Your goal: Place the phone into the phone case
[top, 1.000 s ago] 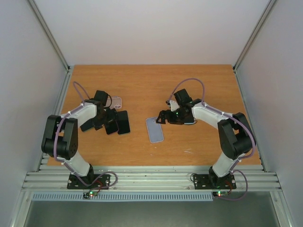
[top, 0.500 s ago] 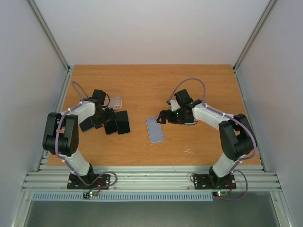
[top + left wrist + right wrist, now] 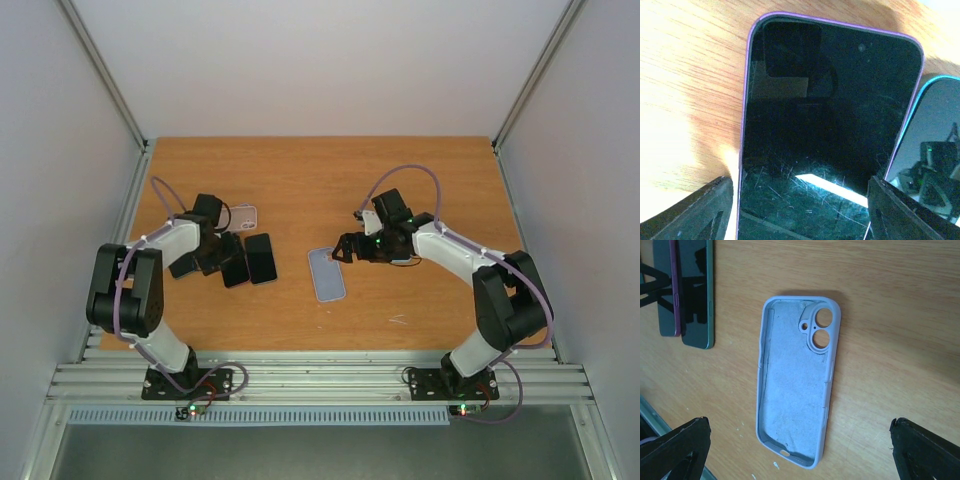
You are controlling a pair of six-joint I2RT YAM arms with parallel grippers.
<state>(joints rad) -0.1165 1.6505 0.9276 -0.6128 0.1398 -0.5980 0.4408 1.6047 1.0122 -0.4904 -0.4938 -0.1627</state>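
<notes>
A dark phone with a purple edge [image 3: 830, 125] lies flat on the wooden table; in the top view [image 3: 236, 267] it is at the left. A second phone with a teal edge [image 3: 935, 150] lies right beside it. My left gripper [image 3: 800, 210] is open, its jaws either side of the purple phone's near end. The empty pale blue phone case [image 3: 797, 380] lies open side up near the table's middle [image 3: 327, 273]. My right gripper [image 3: 800, 455] is open wide and empty, above the case.
A small clear pinkish case [image 3: 243, 215] lies behind the left gripper [image 3: 222, 258]. Both phones [image 3: 685, 290] show at the top left of the right wrist view. White specks lie on the wood [image 3: 775, 466] near the case. Grey walls surround the table [image 3: 320, 180].
The left arm has hardly moved over the phones. The right arm's elbow has drifted slightly right. Phones and case have not moved.
</notes>
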